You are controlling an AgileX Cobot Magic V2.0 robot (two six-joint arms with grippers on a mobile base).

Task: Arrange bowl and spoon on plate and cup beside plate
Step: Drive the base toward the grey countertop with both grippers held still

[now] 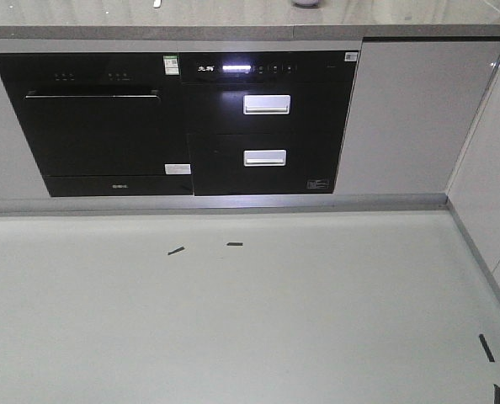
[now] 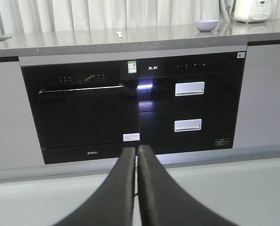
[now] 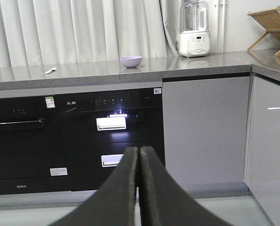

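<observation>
My left gripper (image 2: 135,151) and right gripper (image 3: 139,150) — both pressed closed, empty. Small round lavender plastic bowl (image 3: 131,61) and short pale plastic spoon (image 3: 50,70) sit apart on the grey table (image 3: 83,76); plate, cup unseen — nothing arranged yet.

bare countertop (image 3: 93,70) between spoon (image 3: 50,70) and bowl (image 3: 131,61), both well apart, white blender (image 3: 194,29) right of bowl, wooden rack (image 3: 271,26) at far-right corner, curtain (image 3: 83,28) closing off counter's back edge

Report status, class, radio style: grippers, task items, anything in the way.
Left gripper shut, empty; right gripper shut, empty. Bowl and spoon apart on counter, untouched. Plate, cup not in view. Nothing seen in the way.
</observation>
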